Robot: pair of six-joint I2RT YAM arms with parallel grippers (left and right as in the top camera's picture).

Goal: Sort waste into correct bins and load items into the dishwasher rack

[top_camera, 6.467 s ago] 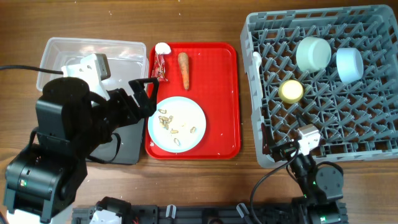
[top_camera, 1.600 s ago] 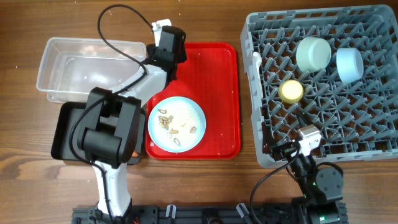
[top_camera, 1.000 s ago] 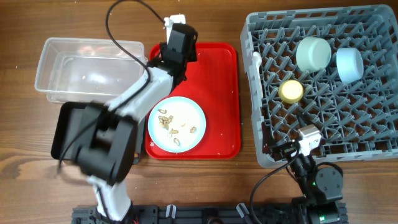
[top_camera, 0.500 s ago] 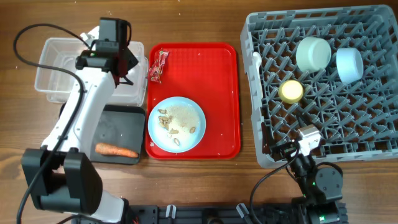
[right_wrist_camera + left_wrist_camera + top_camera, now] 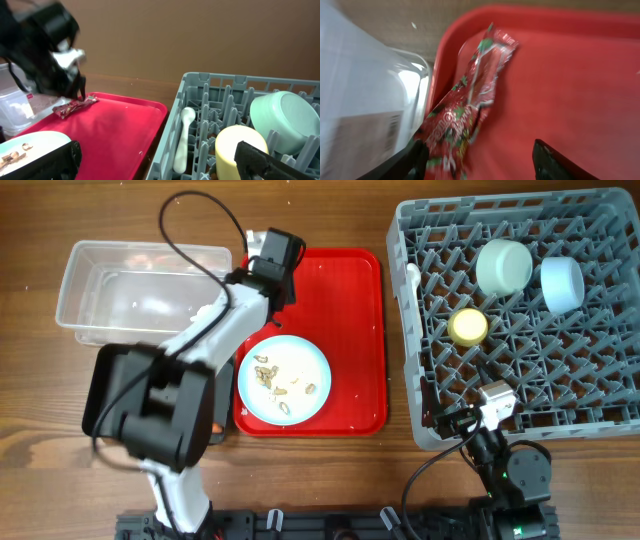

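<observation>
A red candy wrapper [image 5: 470, 100] lies at the far left corner of the red tray [image 5: 350, 330]. My left gripper [image 5: 268, 280] hovers over it, hiding it from overhead. In the left wrist view the jaws [image 5: 480, 162] are open, with the wrapper's near end between them, close to the left finger. The wrapper also shows in the right wrist view [image 5: 75, 106]. A pale blue plate [image 5: 285, 378] with food scraps sits on the tray. My right gripper [image 5: 160, 165] is open and empty at the front edge of the grey dishwasher rack [image 5: 397, 240].
A clear plastic bin [image 5: 140, 285] stands left of the tray, with a black bin [image 5: 105, 395] in front of it under my left arm. The rack holds a green bowl [image 5: 503, 265], a blue cup [image 5: 562, 283], a yellow cup [image 5: 468, 326] and a white spoon [image 5: 413, 275].
Half a second ago my left gripper was over the clear bin. It has swung right to the tray's far left corner, over the wrapper. The right arm has not moved.
</observation>
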